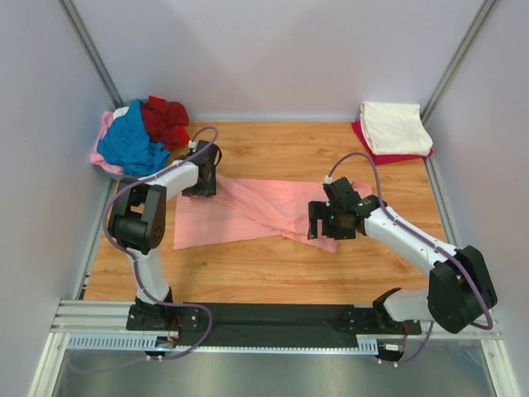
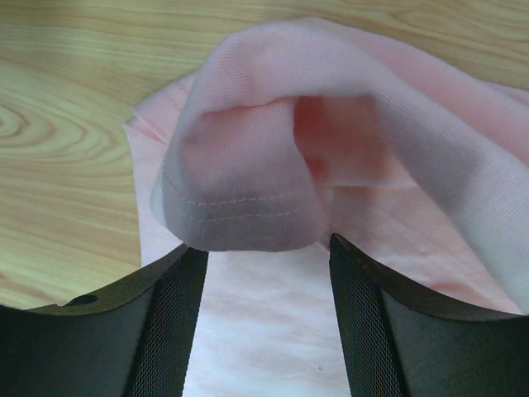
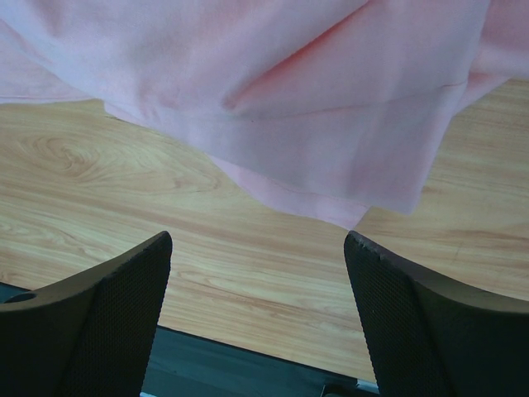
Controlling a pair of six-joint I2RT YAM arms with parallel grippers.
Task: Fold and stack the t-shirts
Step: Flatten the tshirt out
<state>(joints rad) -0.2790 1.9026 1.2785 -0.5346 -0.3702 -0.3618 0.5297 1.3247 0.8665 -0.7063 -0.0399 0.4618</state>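
Just ahead of my left claw [image 2: 269, 248], spread and empty, a stitched hem of the salmon-pink t-shirt [image 2: 248, 165] bulges up; overhead hides that; right claw [image 3: 258, 240] gapes empty.

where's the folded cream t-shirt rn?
Top external view: the folded cream cloth t-shirt sits at the far right corner of the wooden table, stacked on a folded dark red t-shirt, apart from the salmon-pink t-shirt spread mid-table.

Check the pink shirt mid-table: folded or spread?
Mostly spread, not folded: the salmon-pink shirt lies flat but twisted mid-length, one hem flopped over near the left gripper.
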